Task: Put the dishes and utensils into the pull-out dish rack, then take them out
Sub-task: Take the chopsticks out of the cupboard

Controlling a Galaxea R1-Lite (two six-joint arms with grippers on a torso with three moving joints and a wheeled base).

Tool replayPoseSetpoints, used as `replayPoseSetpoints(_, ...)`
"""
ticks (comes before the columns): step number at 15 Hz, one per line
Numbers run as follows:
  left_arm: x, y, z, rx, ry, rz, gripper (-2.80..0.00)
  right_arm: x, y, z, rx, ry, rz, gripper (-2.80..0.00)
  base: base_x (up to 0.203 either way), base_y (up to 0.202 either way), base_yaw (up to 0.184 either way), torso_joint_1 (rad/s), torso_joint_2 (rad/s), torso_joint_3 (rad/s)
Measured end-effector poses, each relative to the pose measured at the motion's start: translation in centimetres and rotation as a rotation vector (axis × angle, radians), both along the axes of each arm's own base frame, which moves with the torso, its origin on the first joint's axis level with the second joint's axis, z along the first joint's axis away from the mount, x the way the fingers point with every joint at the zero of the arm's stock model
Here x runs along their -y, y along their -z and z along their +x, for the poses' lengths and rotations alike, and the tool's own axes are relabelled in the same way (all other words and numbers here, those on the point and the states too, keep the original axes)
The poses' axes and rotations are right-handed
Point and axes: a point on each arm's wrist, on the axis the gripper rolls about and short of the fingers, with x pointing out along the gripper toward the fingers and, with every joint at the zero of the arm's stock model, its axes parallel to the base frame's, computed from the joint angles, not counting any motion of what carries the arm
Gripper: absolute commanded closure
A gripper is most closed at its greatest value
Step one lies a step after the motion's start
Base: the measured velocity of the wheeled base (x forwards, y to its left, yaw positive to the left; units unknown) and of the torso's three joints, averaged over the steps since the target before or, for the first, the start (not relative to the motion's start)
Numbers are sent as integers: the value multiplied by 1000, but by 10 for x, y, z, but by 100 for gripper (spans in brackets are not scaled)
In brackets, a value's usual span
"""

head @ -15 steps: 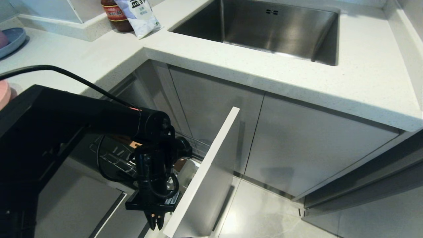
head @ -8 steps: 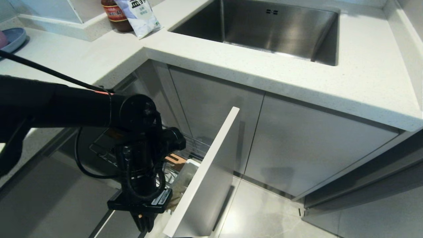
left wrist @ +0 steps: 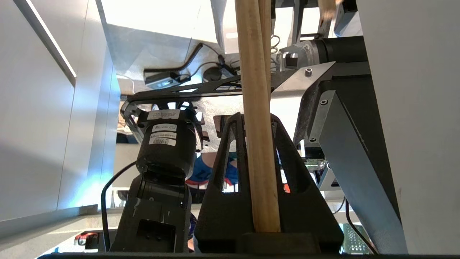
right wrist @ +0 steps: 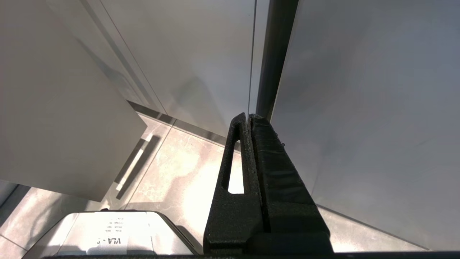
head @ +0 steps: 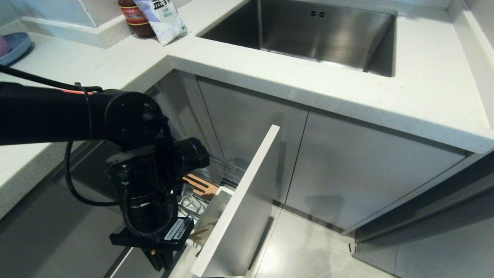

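In the head view, the left gripper [head: 159,264] was seen low at the near left, pointing down beside the white front panel [head: 235,208] of the pull-out dish rack [head: 216,173], which stood drawn out from under the countertop [head: 270,73]. The slotted wooden strip [head: 198,184] and the white cutlery box [head: 214,208] were visible between the arm and the panel. Light wooden ends [head: 198,233] showed just by the gripper, over the box. A blue plate [head: 15,46] lay at the far left of the counter, and a steel sink [head: 308,31] was set in at the far side.

In the left wrist view, the jaws were seen nearly closed on a pair of chopsticks [left wrist: 257,144], which ran straight out from between the fingers [left wrist: 222,172].

In the right wrist view, the right gripper [right wrist: 248,122] was seen empty with its jaws pressed together, parked near the cabinet doors above the floor.

The chopsticks are judged light, stiff and smooth, so they may slide or scissor apart; a hold across both sticks together, towards the thicker ends, would keep them parallel.
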Motion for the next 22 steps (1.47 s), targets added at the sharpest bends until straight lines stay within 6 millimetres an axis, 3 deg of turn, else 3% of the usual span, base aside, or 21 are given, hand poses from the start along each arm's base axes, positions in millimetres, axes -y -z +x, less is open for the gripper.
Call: replayPoseSetpoints(22, -17, -63, -64, 120, 96, -88, 0, 0, 0, 0, 0, 0, 0, 0, 0, 0, 0, 0, 0, 0)
